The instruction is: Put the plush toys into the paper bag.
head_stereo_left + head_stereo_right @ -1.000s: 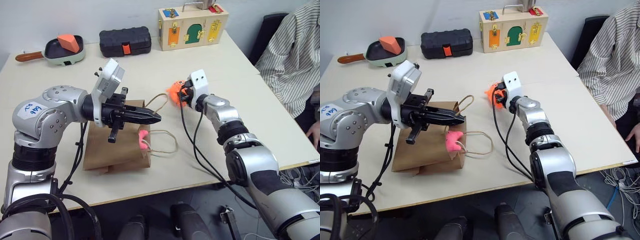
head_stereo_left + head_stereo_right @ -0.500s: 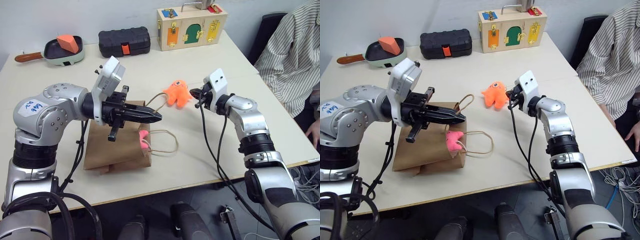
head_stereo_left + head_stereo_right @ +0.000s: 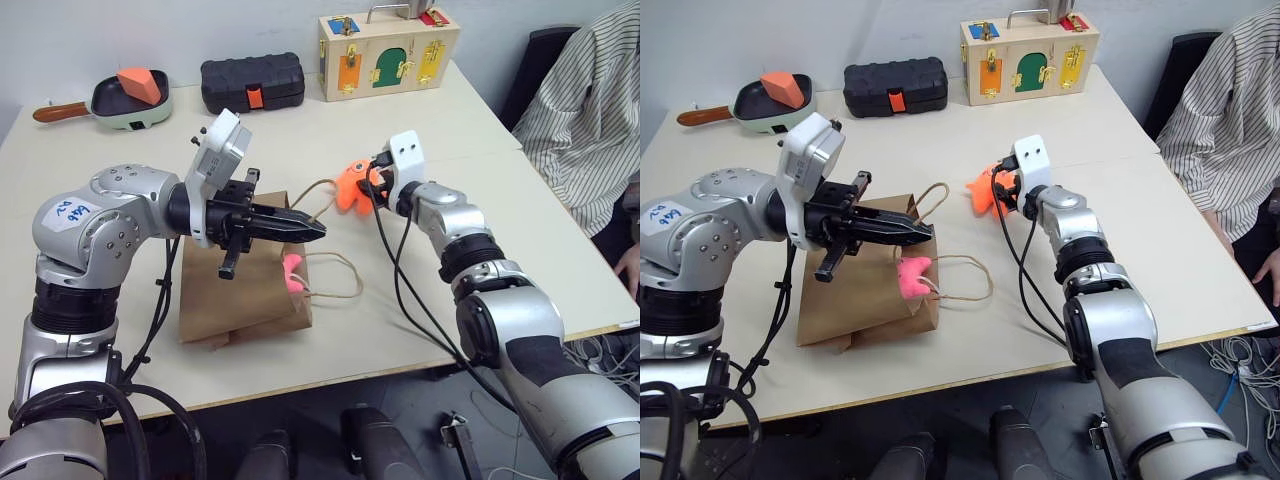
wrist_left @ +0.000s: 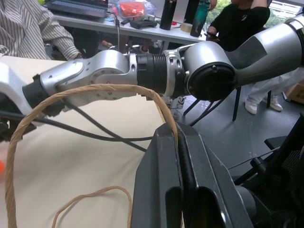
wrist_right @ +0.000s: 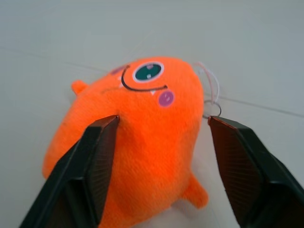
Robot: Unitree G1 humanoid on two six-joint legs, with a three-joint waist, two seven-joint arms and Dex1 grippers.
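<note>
While the brown paper bag (image 3: 245, 290) lay flat on the beige table (image 3: 520, 210), its 2 thin cord handles (image 3: 335, 277) were spread toward the right, and a pink plush toy (image 3: 291, 274) was seen at its mouth, partly on the paper. The orange plush toy (image 3: 352, 185) was found on the table just past the bag's upper handle, a round fuzzy body with stubby legs.

The left gripper (image 3: 312, 231) was held above the bag, its black fingers pressed together and clamped on 1 handle loop; this grip was shown clearly in the left wrist view, where the cord (image 4: 85, 92) was seen arching up from between the closed fingers. The right gripper (image 5: 161, 156) was set at the orange toy with its fingers spread wide on either side of the body. In the right wrist view 1 finger was touching the fur and the other stood just off it, and the toy's single green eye, curved mouth line, pink cheek dot and a small wire ring were made out.

At the far edge of the table a pan (image 3: 128, 103) with an orange wedge, a black case (image 3: 252, 81) and a wooden latch box (image 3: 385, 55) were lined up. A person in a striped shirt (image 3: 580, 110) was seated at the right.
</note>
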